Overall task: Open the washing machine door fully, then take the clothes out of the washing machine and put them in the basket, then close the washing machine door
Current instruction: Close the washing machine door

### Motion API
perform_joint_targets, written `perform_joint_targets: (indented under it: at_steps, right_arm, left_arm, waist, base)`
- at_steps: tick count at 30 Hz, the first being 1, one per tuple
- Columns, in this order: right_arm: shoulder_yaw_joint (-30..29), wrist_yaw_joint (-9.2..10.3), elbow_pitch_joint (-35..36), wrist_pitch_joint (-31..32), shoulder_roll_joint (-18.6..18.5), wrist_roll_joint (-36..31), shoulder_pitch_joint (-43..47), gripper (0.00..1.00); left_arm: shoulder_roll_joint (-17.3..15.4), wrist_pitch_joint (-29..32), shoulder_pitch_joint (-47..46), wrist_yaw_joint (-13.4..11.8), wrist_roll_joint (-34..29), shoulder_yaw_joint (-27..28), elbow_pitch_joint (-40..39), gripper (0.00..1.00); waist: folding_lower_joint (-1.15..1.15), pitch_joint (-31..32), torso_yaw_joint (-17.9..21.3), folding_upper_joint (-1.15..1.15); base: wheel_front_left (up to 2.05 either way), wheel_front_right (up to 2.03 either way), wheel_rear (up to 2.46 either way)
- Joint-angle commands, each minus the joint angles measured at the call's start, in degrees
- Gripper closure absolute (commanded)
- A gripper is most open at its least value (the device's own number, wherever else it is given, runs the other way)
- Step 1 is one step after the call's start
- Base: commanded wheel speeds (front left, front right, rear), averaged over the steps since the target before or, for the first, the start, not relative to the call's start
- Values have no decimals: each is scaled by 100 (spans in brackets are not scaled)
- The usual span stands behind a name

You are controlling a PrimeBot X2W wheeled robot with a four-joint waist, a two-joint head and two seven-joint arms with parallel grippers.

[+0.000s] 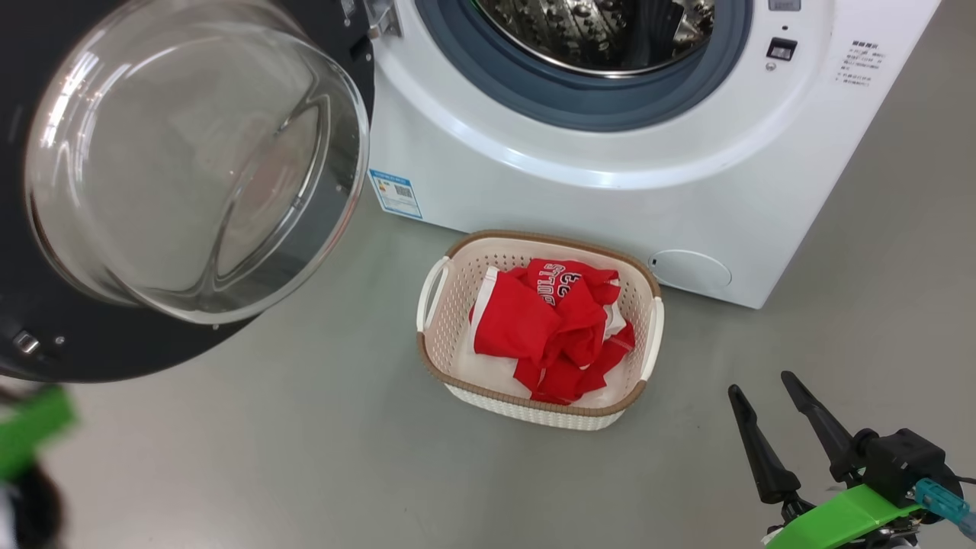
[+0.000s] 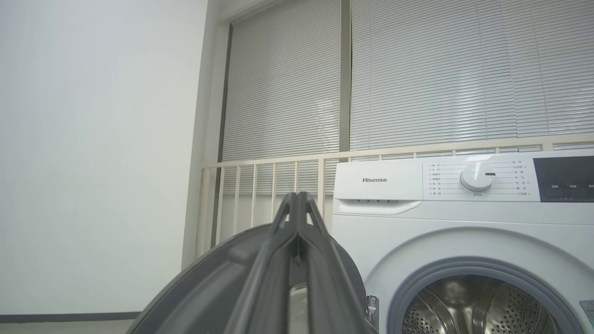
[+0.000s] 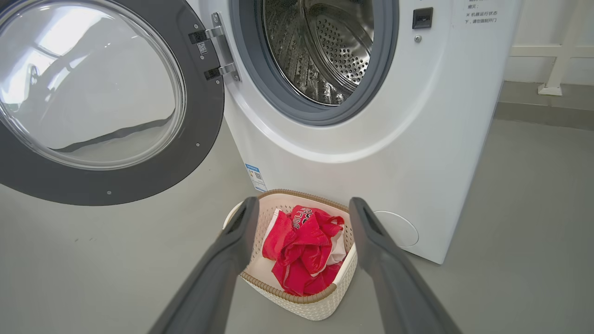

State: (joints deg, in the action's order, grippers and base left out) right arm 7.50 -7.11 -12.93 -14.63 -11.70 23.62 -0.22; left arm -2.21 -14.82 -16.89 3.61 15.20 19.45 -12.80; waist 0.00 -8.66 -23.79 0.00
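**Door Open, Clothes in Basket**

Head: the washing machine door (image 1: 191, 160) hangs wide open. The clothes (image 1: 549, 320) lie in the basket (image 1: 534, 400), just before the washing machine (image 1: 610, 191). My right pincer (image 1: 761, 383) is spread wide and holds nothing.

Left wrist: my left pincer (image 2: 297, 200) is pinched shut by the door's rim.

Right wrist: the basket shows between my spread fingers (image 3: 222, 260).

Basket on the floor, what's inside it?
Crumpled red clothes with white lettering lie in the basket, with some white cloth peeking out underneath. The pile covers most of the basket's bottom, so anything lying beneath it cannot be seen.
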Motion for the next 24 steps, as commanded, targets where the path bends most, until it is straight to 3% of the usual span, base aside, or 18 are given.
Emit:
perform_joint_targets:
  at_steps: [1,9,15,24]
  right_arm:
    - [86,-37,151,-37,-90,-58,-147,0]
    - [29,-37,186,-37,-105,-59,-189,0]
    - [20,-37,195,-37,-86,-74,-198,0]
    - [82,-37,187,-37,-73,-69,-247,0]
  left_arm:
    - [-221,-18,-253,49,-2,276,-107,100]
    - [-1017,-18,-1701,350,175,1039,948,100]
    - [-1487,66,-2514,378,740,1159,2644,100]
    - [-2400,1417,-3569,384,1916,1538,5055,100]
  waist:
    - [0,-57,9,0]
    - [0,-195,23,0]
    - [0,-243,9,0]
    - [0,-326,34,0]
  base:
    - [0,0,0]
    - [0,0,0]
    - [0,0,0]
    - [0,0,0]
